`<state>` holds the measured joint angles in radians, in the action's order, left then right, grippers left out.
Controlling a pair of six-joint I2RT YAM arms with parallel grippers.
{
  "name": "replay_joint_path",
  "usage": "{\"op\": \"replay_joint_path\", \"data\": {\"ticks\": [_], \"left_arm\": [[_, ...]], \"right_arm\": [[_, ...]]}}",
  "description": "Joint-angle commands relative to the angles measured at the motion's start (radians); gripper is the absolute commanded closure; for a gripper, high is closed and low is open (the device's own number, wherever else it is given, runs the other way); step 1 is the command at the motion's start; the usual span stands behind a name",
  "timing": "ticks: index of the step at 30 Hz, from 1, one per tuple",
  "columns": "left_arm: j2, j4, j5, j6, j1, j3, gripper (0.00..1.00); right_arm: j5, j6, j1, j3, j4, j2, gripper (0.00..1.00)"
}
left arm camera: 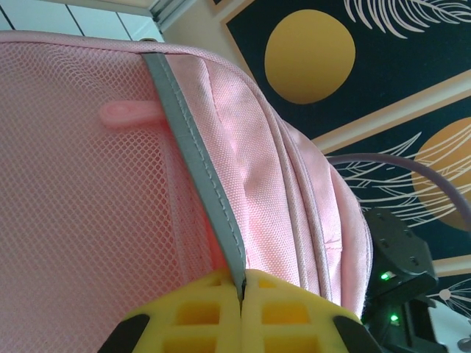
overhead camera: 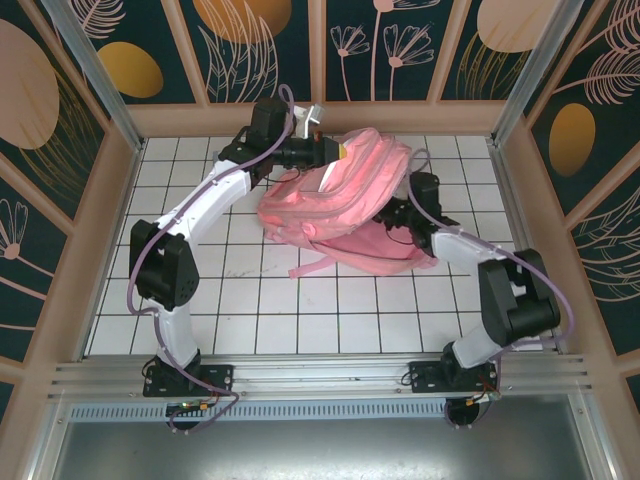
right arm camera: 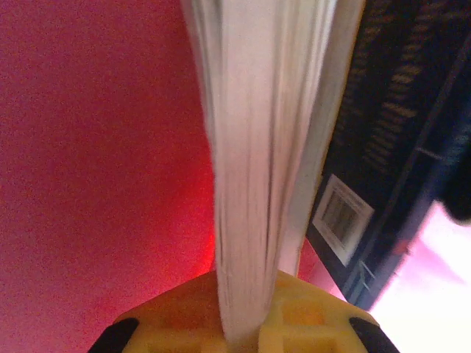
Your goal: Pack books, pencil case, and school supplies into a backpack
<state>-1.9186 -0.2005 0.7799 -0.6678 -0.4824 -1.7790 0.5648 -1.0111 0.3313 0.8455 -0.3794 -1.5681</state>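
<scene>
The left pincer (left arm camera: 241,285) is clenched on the backpack (overhead camera: 350,185) and should hold it open; the right pincer (right arm camera: 243,331), grasping a book (right arm camera: 257,132) inside the backpack, should push deep.

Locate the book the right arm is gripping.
Right wrist view: the book sits edge-on, pinched in the right tool, with the pink backpack on its left and a navy book close on its right.

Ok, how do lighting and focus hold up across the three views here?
Top external: even, sharp light on the backpack. Left wrist: crisp mesh, no glare. Right wrist: a saturated red cast, and the book in the right hand is blurred, too close to the lens.
</scene>
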Motion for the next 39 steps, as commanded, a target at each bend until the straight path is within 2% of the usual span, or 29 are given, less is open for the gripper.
{"op": "replay_joint_path", "data": {"ticks": [1,4,6,8,10,13,20,25,30,32,33,35,36,39], "left_arm": [[0.008,0.145,0.069,-0.007,0.009,-0.02,1.0],[0.002,0.158,0.076,-0.018,0.008,-0.008,1.0],[0.002,0.172,0.076,-0.027,0.008,0.003,1.0],[0.002,0.175,0.076,-0.032,0.008,0.01,1.0],[0.006,0.174,0.074,-0.032,0.01,0.015,1.0],[0.007,0.175,0.065,-0.038,0.01,0.019,1.0],[0.018,0.166,0.057,-0.026,0.014,0.034,1.0],[0.029,0.174,0.044,-0.029,0.021,0.063,1.0],[0.034,0.162,0.001,-0.032,0.021,0.114,1.0],[0.033,0.162,-0.009,-0.04,0.021,0.146,0.92],[0.032,0.161,-0.012,-0.045,0.021,0.161,0.82],[0.035,0.14,-0.038,-0.051,0.021,0.193,0.56],[0.037,0.123,-0.048,-0.046,0.021,0.201,0.49],[0.066,0.078,-0.069,-0.026,0.021,0.217,0.4]], "right_arm": [[-0.115,-0.047,0.05,0.094,-0.067,-0.067,1.0],[-0.144,-0.117,0.066,0.106,-0.158,-0.147,0.99],[-0.136,-0.129,0.077,0.148,-0.167,-0.212,0.89],[-0.126,-0.11,0.086,0.21,-0.11,-0.267,0.84],[-0.127,-0.089,0.077,0.223,-0.086,-0.27,0.68],[-0.179,-0.047,0.066,0.181,-0.062,-0.197,0.49],[-0.287,0.056,0.037,0.052,0.082,0.029,0.33],[-0.388,0.057,-0.024,-0.055,0.213,0.211,0.32],[-0.642,0.047,-0.041,-0.145,0.37,0.445,0.38],[-0.724,0.041,-0.043,-0.171,0.407,0.535,0.39],[-0.749,0.046,-0.045,-0.176,0.42,0.567,0.39],[-0.791,0.065,-0.046,-0.169,0.45,0.621,0.39],[-0.8,0.076,-0.045,-0.161,0.462,0.635,0.39],[-0.791,0.113,-0.046,-0.114,0.501,0.642,0.39]]}}
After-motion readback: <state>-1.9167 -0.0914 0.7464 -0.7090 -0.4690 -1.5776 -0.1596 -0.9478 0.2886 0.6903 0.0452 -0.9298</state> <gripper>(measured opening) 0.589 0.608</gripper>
